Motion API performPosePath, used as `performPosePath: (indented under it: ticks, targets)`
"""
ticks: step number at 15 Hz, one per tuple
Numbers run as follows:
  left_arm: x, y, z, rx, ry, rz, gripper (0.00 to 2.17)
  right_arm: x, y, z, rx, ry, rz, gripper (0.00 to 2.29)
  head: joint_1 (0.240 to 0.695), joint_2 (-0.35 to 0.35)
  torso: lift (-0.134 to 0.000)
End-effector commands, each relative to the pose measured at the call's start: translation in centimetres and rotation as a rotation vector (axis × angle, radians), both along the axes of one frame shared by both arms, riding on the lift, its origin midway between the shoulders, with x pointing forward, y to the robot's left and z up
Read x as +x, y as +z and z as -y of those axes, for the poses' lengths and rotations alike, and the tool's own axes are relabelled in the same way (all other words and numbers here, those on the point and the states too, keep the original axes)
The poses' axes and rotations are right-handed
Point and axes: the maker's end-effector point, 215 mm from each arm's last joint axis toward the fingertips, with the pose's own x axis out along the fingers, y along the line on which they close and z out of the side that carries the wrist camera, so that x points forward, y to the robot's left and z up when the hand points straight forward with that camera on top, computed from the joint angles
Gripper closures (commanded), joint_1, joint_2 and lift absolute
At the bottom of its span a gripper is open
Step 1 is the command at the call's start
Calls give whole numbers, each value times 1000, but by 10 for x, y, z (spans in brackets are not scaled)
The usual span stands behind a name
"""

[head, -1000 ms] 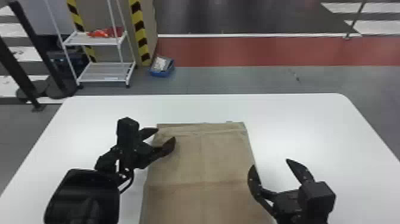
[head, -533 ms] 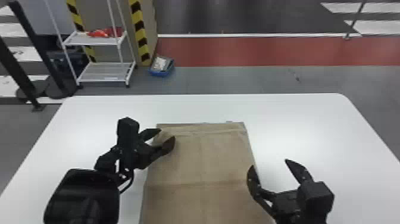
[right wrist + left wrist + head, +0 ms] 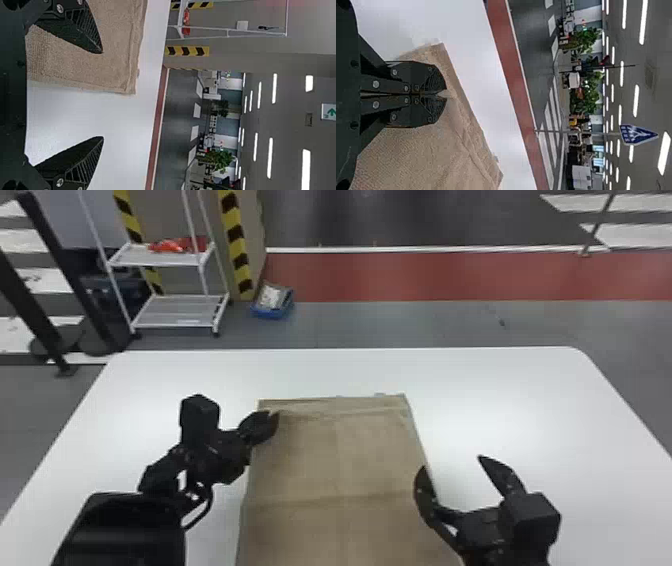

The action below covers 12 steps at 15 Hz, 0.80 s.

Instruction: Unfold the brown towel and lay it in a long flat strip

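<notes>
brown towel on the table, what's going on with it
The robot's left gripper has its fingers shut on the brown towel near its far left corner. The right gripper stands open by the towel's right edge, holding nothing. The towel lies mostly flat on the white table, a crease running across it.

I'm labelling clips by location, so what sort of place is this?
Probably a workshop or lab hall: a wheeled white rack, yellow-and-black striped posts and a red floor strip lie beyond the table.
</notes>
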Motion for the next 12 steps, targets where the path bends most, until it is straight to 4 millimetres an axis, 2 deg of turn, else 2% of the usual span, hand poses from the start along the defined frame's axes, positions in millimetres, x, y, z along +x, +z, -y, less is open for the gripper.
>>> performPosePath:
  ticks: [1, 4, 6, 7, 10, 11, 12]
  targets:
    - [-38, 33, 6, -5, -9, 56, 1200, 1, 3, 8, -8, -8, 5, 113, 695, 43, -117]
    - [-107, 58, 40, -2, -57, 96, 1200, 4, 9, 30, -5, -43, 14, 113, 695, 29, -117]
    - [-142, 66, 65, -38, -81, 103, 1200, 6, 14, 52, 1, -74, 22, 113, 695, -3, -117]
    - [-158, 70, 80, -54, -108, 119, 1200, 6, 18, 63, 4, -92, 27, 113, 695, -47, -117]
    - [-192, 75, 125, -109, -176, 141, 1200, 8, 32, 97, 8, -146, 52, 117, 695, -135, -117]
    - [-202, 68, 137, -124, -194, 120, 1200, 9, 35, 104, 3, -159, 56, 117, 695, -163, -117]
    - [-208, 64, 145, -133, -205, 107, 1200, 9, 37, 107, 1, -162, 60, 117, 695, -229, -117]
